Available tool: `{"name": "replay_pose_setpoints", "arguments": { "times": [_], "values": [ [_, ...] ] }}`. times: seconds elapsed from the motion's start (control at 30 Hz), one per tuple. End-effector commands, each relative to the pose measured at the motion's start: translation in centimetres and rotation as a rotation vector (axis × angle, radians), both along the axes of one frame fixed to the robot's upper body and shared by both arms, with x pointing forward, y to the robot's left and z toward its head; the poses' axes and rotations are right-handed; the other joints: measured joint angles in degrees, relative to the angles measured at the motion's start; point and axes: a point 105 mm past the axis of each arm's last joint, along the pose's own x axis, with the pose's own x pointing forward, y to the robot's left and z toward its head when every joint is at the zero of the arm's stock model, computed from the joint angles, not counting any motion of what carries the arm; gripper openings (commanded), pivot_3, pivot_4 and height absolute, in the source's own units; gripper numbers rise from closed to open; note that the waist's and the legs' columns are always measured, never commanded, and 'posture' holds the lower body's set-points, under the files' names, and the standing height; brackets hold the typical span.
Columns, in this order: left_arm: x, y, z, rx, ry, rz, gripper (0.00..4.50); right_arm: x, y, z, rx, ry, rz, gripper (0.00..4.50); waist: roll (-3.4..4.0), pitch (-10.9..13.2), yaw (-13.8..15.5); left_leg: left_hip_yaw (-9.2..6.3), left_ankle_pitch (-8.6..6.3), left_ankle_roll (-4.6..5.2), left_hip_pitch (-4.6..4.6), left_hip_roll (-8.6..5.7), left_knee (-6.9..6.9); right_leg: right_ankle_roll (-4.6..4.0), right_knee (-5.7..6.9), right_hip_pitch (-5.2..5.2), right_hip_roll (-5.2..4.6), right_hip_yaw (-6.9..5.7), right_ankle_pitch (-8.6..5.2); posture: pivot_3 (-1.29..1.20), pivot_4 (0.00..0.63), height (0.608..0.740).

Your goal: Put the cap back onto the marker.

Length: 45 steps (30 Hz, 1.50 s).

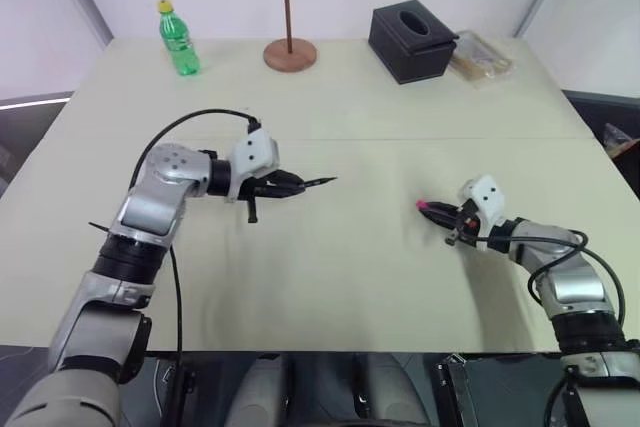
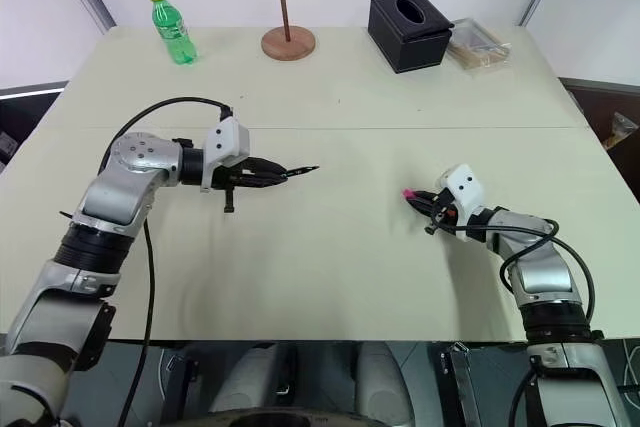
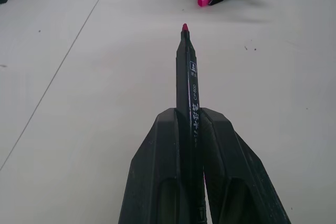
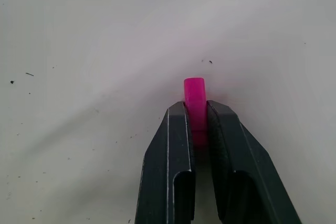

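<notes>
My left gripper (image 1: 292, 185) is shut on the marker (image 1: 318, 182), a thin dark pen that sticks out past the fingers toward the right, held above the table. In the left wrist view the marker (image 3: 188, 85) shows a pink tip. My right gripper (image 1: 443, 213) is shut on the cap (image 1: 424, 205), a tiny bright pink tube at the table surface on the right. The cap (image 4: 194, 95) pokes out from between the two fingers (image 4: 176, 145) in the right wrist view. A wide gap of table separates marker tip and cap.
The beige table (image 1: 340, 277) carries a green bottle (image 1: 179, 40) at the back left, a round wooden stand base (image 1: 290, 53) with a pole, a black tissue box (image 1: 411, 43) and a clear packet (image 1: 481, 59) at the back right.
</notes>
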Motion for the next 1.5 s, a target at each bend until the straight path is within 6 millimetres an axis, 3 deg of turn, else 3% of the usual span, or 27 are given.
{"name": "replay_pose_setpoints", "arguments": {
  "times": [0.03,0.3,0.5,0.83,1.5],
  "values": [
    [0.1,-0.8,0.7,0.003,-0.043,-0.047,0.55,-0.9,0.4,2.2,-0.072,-0.078,0.026,0.02,0.01,0.0,0.2,0.0,0.0,0.0,0.0,0.0,0.0,0.0,0.0,0.0,-0.01,0.0,0.0,0.0,0.15,0.74],
    [0.1,-2.5,-0.2,0.067,-0.052,-0.195,0.55,-3.9,4.6,5.7,-0.309,-0.198,0.244,0.02,0.02,0.0,-0.1,0.01,0.0,0.0,-0.02,-0.04,0.01,0.0,-0.01,-0.02,0.06,0.0,0.0,0.0,0.15,0.74],
    [0.1,-3.5,-0.4,0.08,0.017,-0.308,0.55,-4.1,7.2,8.2,-0.445,-0.333,0.338,0.02,0.02,0.0,0.0,0.03,0.0,0.0,-0.03,-0.06,0.03,0.0,-0.02,-0.03,0.04,0.0,0.0,0.0,0.15,0.74],
    [0.5,-4.2,-0.2,0.091,0.029,-0.356,0.55,-4.2,8.0,8.0,-0.567,-0.373,0.408,0.02,0.01,0.0,0.0,0.03,0.0,0.01,-0.07,-0.06,0.03,0.0,-0.04,-0.04,0.03,-0.01,0.0,0.0,0.15,0.74],
    [0.4,-4.4,-0.3,0.077,0.024,-0.351,0.55,-4.8,10.0,8.3,-0.54,-0.381,0.473,0.02,0.01,0.0,0.0,0.02,0.0,0.01,-0.07,-0.04,0.03,0.0,-0.03,-0.06,0.04,-0.01,0.0,0.0,0.15,0.74]
  ]
}}
